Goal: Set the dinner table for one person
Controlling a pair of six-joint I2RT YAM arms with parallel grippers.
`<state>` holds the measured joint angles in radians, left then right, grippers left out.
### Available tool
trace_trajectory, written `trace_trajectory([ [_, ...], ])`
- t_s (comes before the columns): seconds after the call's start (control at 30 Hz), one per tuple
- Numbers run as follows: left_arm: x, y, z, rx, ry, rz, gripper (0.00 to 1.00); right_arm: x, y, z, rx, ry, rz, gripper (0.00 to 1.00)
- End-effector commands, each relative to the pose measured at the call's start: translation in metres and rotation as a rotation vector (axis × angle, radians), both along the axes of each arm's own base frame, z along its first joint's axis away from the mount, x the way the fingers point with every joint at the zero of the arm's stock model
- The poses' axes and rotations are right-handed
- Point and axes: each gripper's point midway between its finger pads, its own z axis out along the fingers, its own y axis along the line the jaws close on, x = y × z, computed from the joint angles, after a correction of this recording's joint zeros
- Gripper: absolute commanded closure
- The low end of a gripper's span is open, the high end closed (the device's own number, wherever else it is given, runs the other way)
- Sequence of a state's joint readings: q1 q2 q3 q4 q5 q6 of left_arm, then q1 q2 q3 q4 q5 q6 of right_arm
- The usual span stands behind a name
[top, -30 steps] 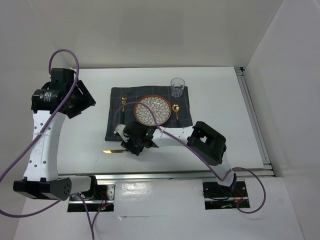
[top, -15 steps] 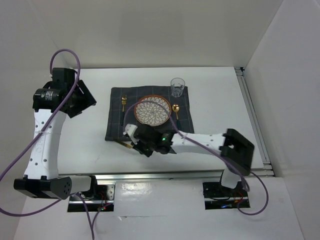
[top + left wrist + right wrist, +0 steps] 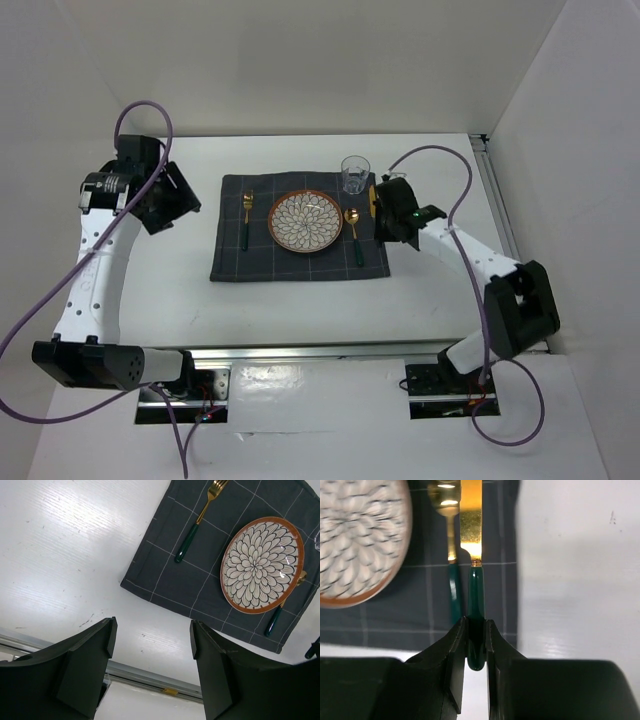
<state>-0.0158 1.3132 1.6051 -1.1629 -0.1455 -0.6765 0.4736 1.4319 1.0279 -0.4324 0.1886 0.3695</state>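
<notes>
Top view first: the right gripper (image 3: 378, 218) is up at the right edge of the checked placemat (image 3: 297, 262). Only a sliver of the gold knife (image 3: 372, 207) pokes out from under it. The plate (image 3: 304, 221) sits mid-mat, with the fork (image 3: 247, 218) on its left, the spoon (image 3: 352, 235) on its right and the glass (image 3: 355, 173) at the mat's upper right corner. The left gripper (image 3: 160, 195) hangs well off to the left over the white dinner table (image 3: 300, 300), so the right arm is obviously the one on this.

Left wrist view: its fingers (image 3: 85, 665) are spread wide with nothing between them. The mat and plate show in the upper right.

Right wrist view: the fingers (image 3: 455, 650) are pinched on the tail of the knife's dark green handle. The blade points straight up the frame, parallel to the spoon and just right of it. It's over the narrow mat strip between the spoon and the mat's right edge, with bare table further right. I reckon it only needs lowering straight down. There's very little room, and I can't tell if it's touching the cloth yet.
</notes>
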Motion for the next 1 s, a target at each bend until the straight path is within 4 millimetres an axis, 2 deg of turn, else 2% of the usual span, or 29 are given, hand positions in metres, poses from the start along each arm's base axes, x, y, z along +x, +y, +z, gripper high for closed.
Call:
trace_trajectory([
  [0.0, 0.005, -0.002, 0.005, 0.003, -0.033, -0.024, 0.23, 0.016, -0.003, -0.016, -0.026, 0.06, 0.0, 1.0],
  [0.1, 0.004, -0.005, 0.002, 0.003, -0.024, -0.033, 0.23, 0.029, -0.009, -0.028, -0.063, 0.069, 0.003, 1.0],
  [0.17, 0.003, -0.003, -0.002, 0.011, -0.015, -0.028, 0.23, 0.035, -0.006, -0.034, -0.045, 0.078, 0.021, 1.0],
  [0.23, 0.006, -0.003, 0.0, 0.011, -0.025, -0.028, 0.23, 0.038, -0.002, -0.037, -0.035, 0.076, 0.028, 1.0],
  [0.37, 0.006, -0.003, -0.006, 0.011, -0.007, -0.028, 0.23, 0.035, -0.003, -0.059, -0.039, 0.115, 0.014, 0.99],
  [0.4, 0.006, -0.003, -0.006, 0.011, -0.007, -0.028, 0.23, 0.033, -0.004, -0.062, -0.036, 0.124, 0.007, 0.93],
  [0.47, 0.006, -0.003, -0.006, 0.011, -0.007, -0.028, 0.23, 0.032, -0.003, -0.066, -0.035, 0.135, 0.0, 0.72],
  [0.5, 0.007, -0.003, -0.003, 0.011, -0.016, -0.028, 0.23, 0.032, -0.003, -0.066, -0.035, 0.135, 0.0, 0.6],
  [0.53, 0.007, -0.003, -0.003, 0.011, -0.016, -0.028, 0.23, 0.035, -0.002, -0.063, -0.026, 0.128, -0.007, 0.41],
  [0.6, 0.007, -0.003, -0.003, 0.011, -0.016, -0.028, 0.23, 0.029, -0.003, -0.062, -0.044, 0.14, -0.008, 0.35],
  [0.7, 0.009, -0.005, -0.005, 0.004, -0.007, -0.033, 0.23, 0.032, -0.006, -0.033, -0.034, 0.1, -0.036, 0.23],
  [0.73, 0.008, -0.005, -0.006, 0.009, -0.006, -0.041, 0.23, 0.038, -0.011, -0.02, -0.022, 0.076, -0.054, 0.15],
  [0.77, 0.009, -0.005, -0.002, 0.009, -0.015, -0.041, 0.23, 0.036, -0.015, -0.006, 0.001, 0.066, -0.068, 0.0],
  [0.83, 0.012, -0.005, -0.002, 0.009, -0.014, -0.041, 0.23, 0.042, -0.024, 0.019, 0.043, 0.04, -0.119, 0.0],
  [0.87, 0.015, -0.005, 0.001, 0.016, -0.02, -0.05, 0.23, 0.04, -0.045, 0.029, 0.038, 0.042, -0.188, 0.0],
  [0.9, 0.014, -0.003, 0.003, 0.029, -0.021, -0.052, 0.23, 0.043, -0.057, 0.042, 0.051, 0.022, -0.239, 0.0],
  [0.93, 0.018, -0.003, 0.008, 0.029, -0.031, -0.052, 0.23, 0.042, -0.069, 0.046, 0.065, 0.024, -0.307, 0.0],
  [0.97, 0.019, -0.002, 0.011, 0.037, -0.041, -0.063, 0.23, 0.043, -0.093, 0.061, 0.077, -0.009, -0.384, 0.0],
])
